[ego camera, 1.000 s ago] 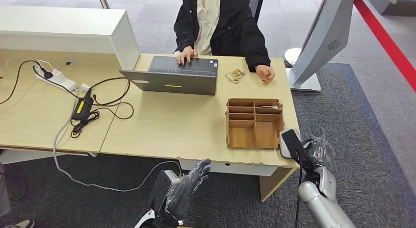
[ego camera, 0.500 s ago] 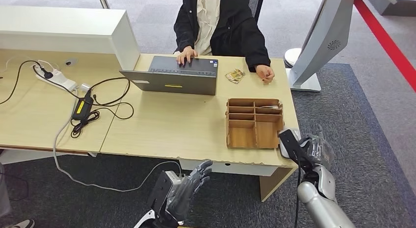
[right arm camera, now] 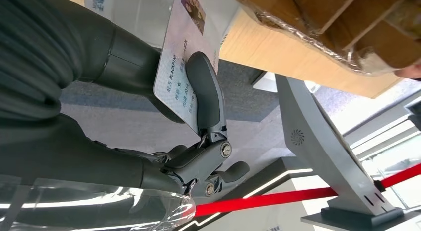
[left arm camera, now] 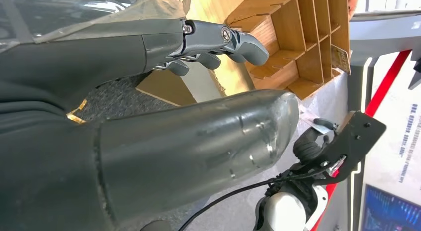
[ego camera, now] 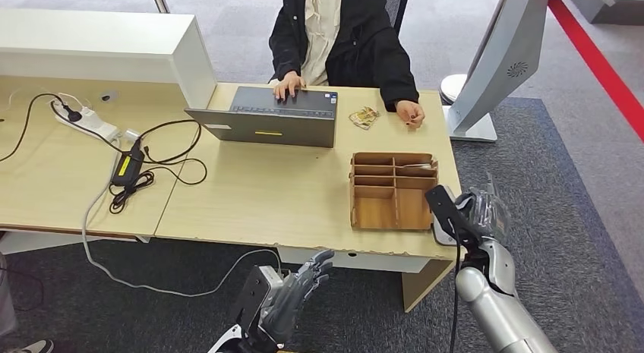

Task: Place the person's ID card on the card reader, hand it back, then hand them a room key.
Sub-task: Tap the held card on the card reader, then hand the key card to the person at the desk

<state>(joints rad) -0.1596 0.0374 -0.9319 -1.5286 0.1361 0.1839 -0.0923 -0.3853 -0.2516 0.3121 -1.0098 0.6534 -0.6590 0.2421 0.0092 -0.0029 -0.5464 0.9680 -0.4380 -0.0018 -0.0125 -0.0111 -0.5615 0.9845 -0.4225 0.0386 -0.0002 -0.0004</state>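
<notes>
My right hand (ego camera: 480,216) hovers at the desk's near right corner and pinches the ID card (right arm camera: 179,59) between thumb and a finger (right arm camera: 204,94). The card is white, with printed text and a small photo. Under that hand a white card reader (ego camera: 440,234) lies on the corner, mostly hidden by the black wrist bracket. My left hand (ego camera: 295,291) hangs open below the desk's front edge with its fingers (left arm camera: 233,38) spread and nothing in them. A wooden divided tray (ego camera: 393,190) beside the reader holds a card (left arm camera: 340,59) in a far compartment.
A person in a dark jacket (ego camera: 345,34) sits across the desk, one hand on an open laptop (ego camera: 266,118), the other resting near a small wrapped item (ego camera: 364,117). A power strip and cables (ego camera: 125,159) lie at the left. A white kiosk stand (ego camera: 494,64) rises at the right.
My right hand has risen and moved a little left and forward with the card, over the desk corner. My left hand has barely shifted.
</notes>
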